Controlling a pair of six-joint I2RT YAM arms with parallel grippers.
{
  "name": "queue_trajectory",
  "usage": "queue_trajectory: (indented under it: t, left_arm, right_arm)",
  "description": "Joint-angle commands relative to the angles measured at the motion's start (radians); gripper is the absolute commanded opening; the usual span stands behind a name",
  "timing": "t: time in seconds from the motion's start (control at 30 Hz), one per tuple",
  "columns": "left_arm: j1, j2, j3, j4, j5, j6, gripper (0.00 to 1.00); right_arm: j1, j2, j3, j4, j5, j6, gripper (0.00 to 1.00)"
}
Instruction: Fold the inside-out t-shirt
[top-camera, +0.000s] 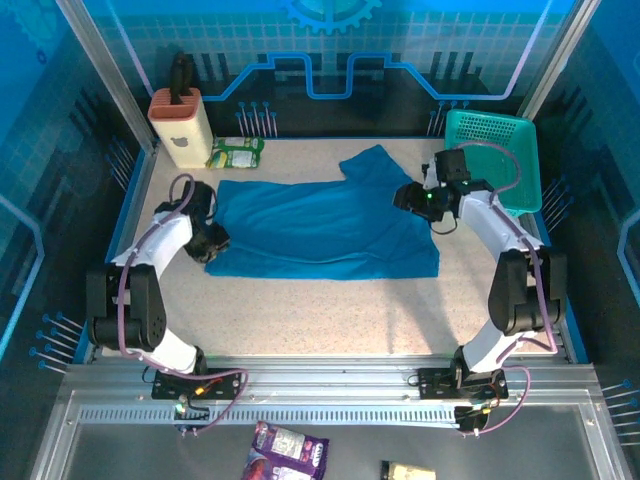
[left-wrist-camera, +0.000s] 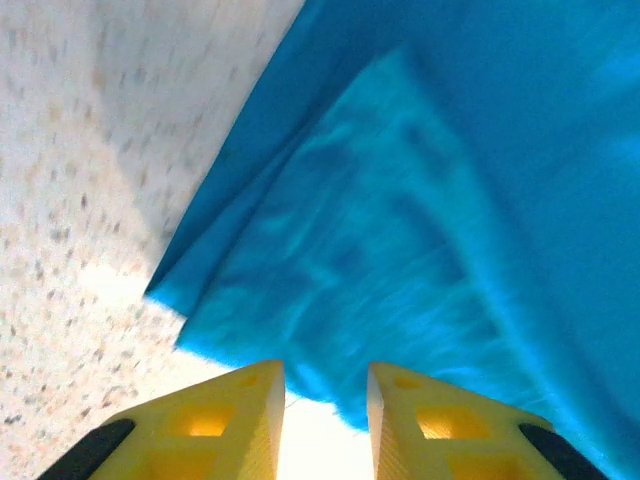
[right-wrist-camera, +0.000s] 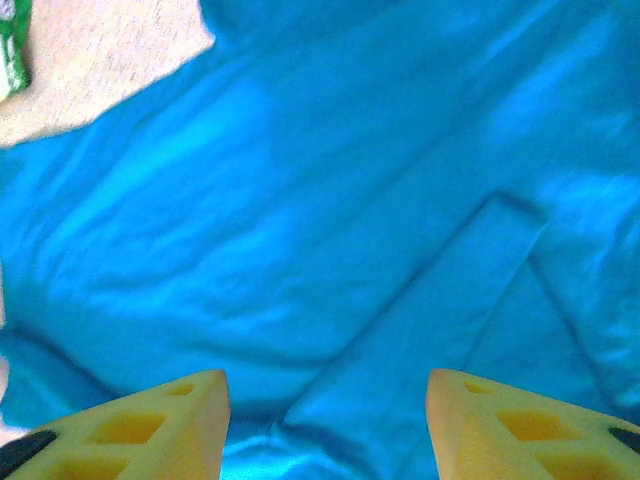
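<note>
The inside-out t-shirt (top-camera: 320, 225) lies spread flat across the middle of the table, blue-teal, with one sleeve pointing to the far side. My left gripper (top-camera: 212, 240) sits low at the shirt's left edge. In the left wrist view its yellow fingers (left-wrist-camera: 250, 400) stand a little apart, with the folded cloth edge (left-wrist-camera: 330, 300) just past the tips and bare table between them; the left gripper (left-wrist-camera: 325, 375) is open and holds nothing. My right gripper (top-camera: 410, 198) hovers over the shirt's right side. Its jaws stand wide apart over smooth cloth (right-wrist-camera: 300, 220), so the right gripper (right-wrist-camera: 327, 385) is open.
A teal mesh basket (top-camera: 495, 150) stands at the back right, close behind the right arm. A peach-coloured holder (top-camera: 180, 125) and a green packet (top-camera: 237, 152) sit at the back left. Speckled tabletop (top-camera: 330, 310) lies bare in front of the shirt.
</note>
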Motion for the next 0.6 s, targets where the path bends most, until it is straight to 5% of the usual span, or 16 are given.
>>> queue_trajectory:
  t: [0.0, 0.23, 0.57]
  left_arm:
    - [-0.004, -0.065, -0.095, -0.014, 0.016, 0.033, 0.29]
    - [0.012, -0.095, -0.189, 0.093, -0.003, 0.054, 0.35]
    - [0.081, 0.011, -0.142, 0.130, 0.003, 0.115, 0.29]
  right_arm:
    - [0.012, -0.039, -0.098, -0.038, -0.140, -0.040, 0.55]
    - [0.009, -0.096, -0.240, -0.047, -0.111, -0.099, 0.57]
    - [-0.021, -0.039, -0.277, -0.021, -0.141, -0.114, 0.59]
